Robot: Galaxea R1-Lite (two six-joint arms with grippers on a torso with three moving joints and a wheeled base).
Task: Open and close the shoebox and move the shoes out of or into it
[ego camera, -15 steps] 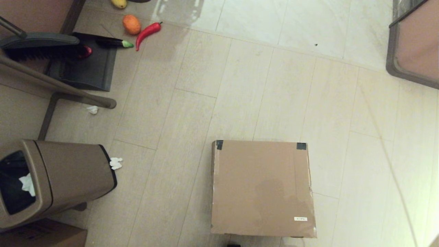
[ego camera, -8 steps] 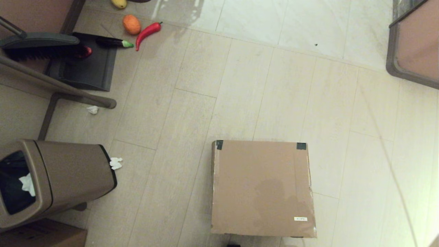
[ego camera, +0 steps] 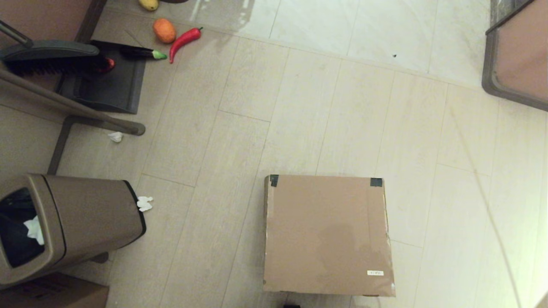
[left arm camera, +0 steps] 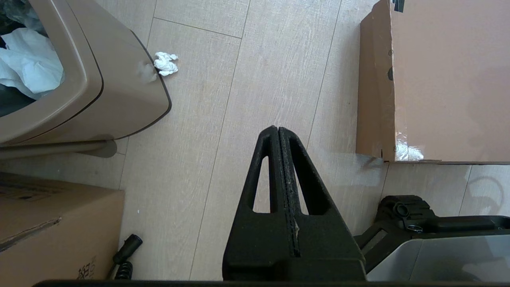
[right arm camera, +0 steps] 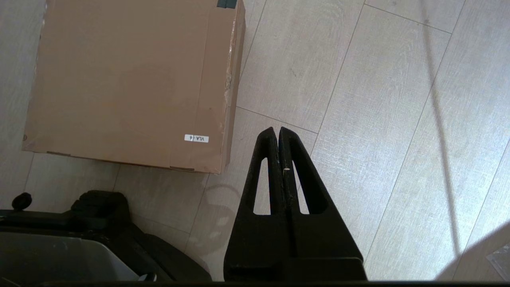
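A brown plastic trash bin (ego camera: 72,222) holding crumpled white paper (ego camera: 34,229) stands on the pale tiled floor (ego camera: 342,107), a white paper wad (ego camera: 144,203) just beside it. Farther off lie a red chili pepper (ego camera: 185,39), an orange fruit (ego camera: 164,30) and a dark dustpan (ego camera: 107,81).

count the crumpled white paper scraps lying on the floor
2. One crumpled white paper scrap lies by the foot of the metal furniture leg; the other lies against the brown plastic trash bin. More white paper sits inside that bin, and others may be hidden.
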